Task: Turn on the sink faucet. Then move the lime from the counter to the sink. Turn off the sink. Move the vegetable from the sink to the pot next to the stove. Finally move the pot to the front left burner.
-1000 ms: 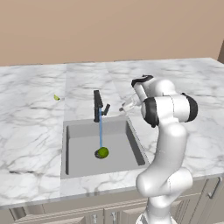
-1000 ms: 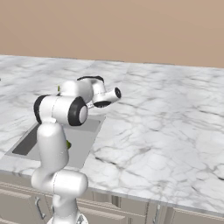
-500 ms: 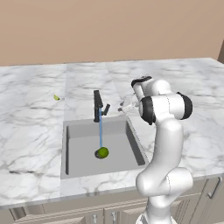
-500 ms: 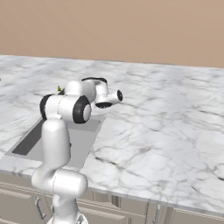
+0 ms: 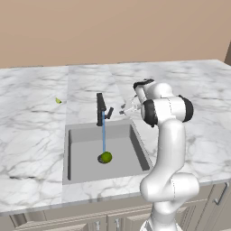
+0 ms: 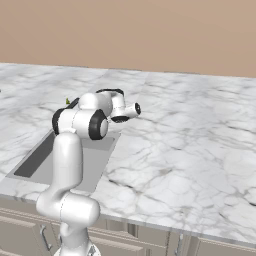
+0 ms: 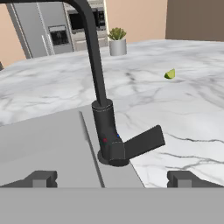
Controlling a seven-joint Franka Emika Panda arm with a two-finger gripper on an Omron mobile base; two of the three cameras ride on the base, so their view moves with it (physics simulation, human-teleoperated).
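Even, bright, flat rendered light with no glare. The bench (image 5: 36, 135) is evenly lit; the sink (image 5: 85, 153) walls shade darker grey. All views are sharp to the edges, though the hand view looks coarse, and the fingers (image 7: 41, 178) cast no clear shadow.

Water running: thin blue stream from the faucet (image 5: 101, 109) spout straight down onto the lime (image 5: 106, 157), which sits on the sink (image 5: 76, 153) floor near the front. Gripper (image 5: 125, 108) just right of the faucet's side lever, jaws wide, nothing held. Small yellow-green speck (image 5: 58, 101) on the counter (image 5: 31, 135), well left of the faucet.
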